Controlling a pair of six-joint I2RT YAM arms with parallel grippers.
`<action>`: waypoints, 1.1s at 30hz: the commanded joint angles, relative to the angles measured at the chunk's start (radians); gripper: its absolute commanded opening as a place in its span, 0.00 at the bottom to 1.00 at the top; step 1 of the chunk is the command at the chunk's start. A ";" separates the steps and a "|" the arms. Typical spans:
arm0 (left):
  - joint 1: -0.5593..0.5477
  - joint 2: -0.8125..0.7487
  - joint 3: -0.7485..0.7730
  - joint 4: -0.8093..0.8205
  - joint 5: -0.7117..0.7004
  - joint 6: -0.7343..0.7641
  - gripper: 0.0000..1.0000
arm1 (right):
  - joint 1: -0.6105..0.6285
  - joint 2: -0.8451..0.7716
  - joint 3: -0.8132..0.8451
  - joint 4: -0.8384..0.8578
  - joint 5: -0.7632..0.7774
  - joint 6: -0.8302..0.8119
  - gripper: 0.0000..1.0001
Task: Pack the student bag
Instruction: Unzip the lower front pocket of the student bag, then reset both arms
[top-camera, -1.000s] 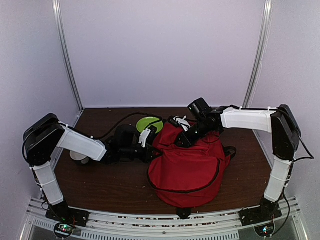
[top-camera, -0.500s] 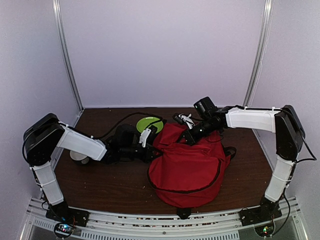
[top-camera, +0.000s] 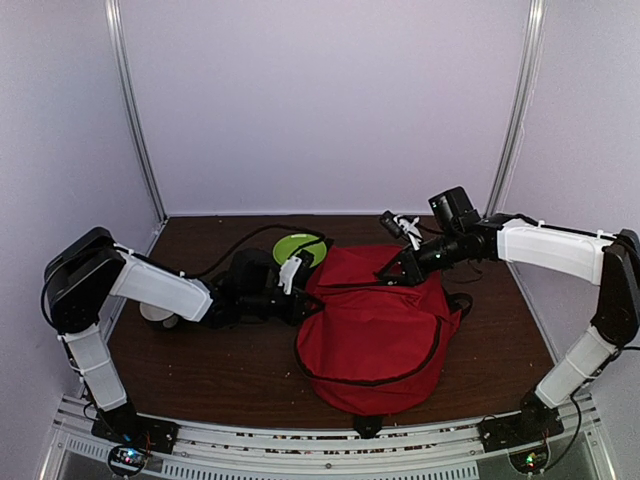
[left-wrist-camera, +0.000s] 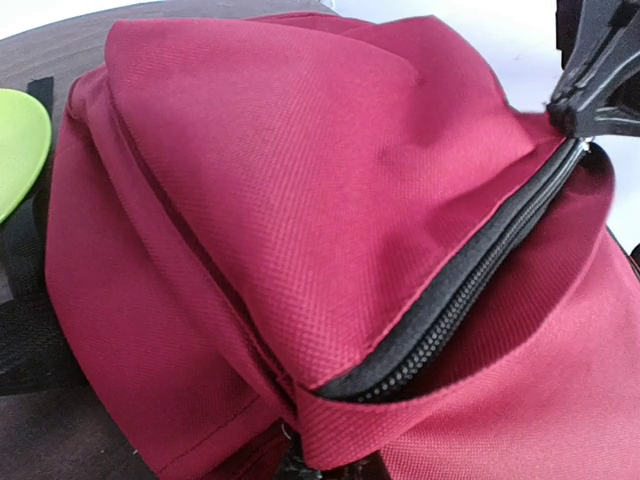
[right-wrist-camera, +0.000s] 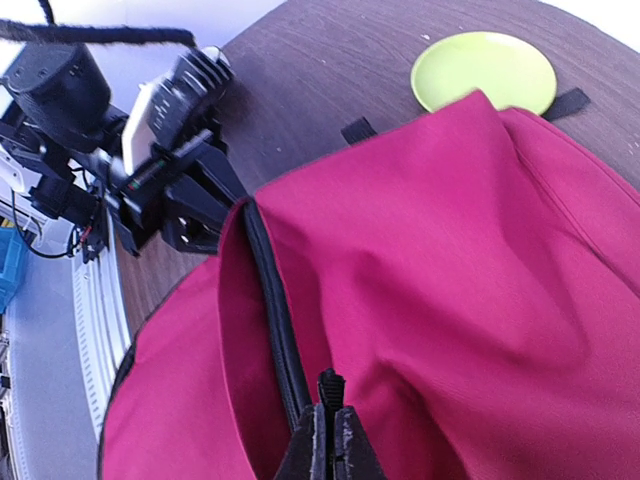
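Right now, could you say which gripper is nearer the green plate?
The left gripper, beside the green plate; the right gripper pinches the student bag farther off.

Walls (top-camera: 320, 100): plain, pale lilac-white, evenly lit.
Corner posts (top-camera: 135, 110): two slim metal uprights at the rear.
Table (top-camera: 200, 360): dark brown wood-grain top.
Front rail (top-camera: 300, 445): slotted metal strip along the near edge.

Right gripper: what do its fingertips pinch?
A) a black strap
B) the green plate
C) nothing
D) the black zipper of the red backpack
D: the right gripper is shut on the end of the black zipper of the red backpack.
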 joint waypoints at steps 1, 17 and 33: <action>0.015 -0.051 -0.007 -0.052 -0.128 0.017 0.00 | -0.072 -0.069 -0.042 -0.041 0.036 -0.058 0.00; 0.020 -0.123 -0.010 -0.093 -0.154 0.071 0.22 | -0.214 -0.188 -0.051 -0.097 -0.060 -0.089 0.40; 0.025 -0.479 0.146 -0.631 -0.549 0.348 0.98 | -0.612 -0.523 -0.089 -0.084 0.193 -0.084 1.00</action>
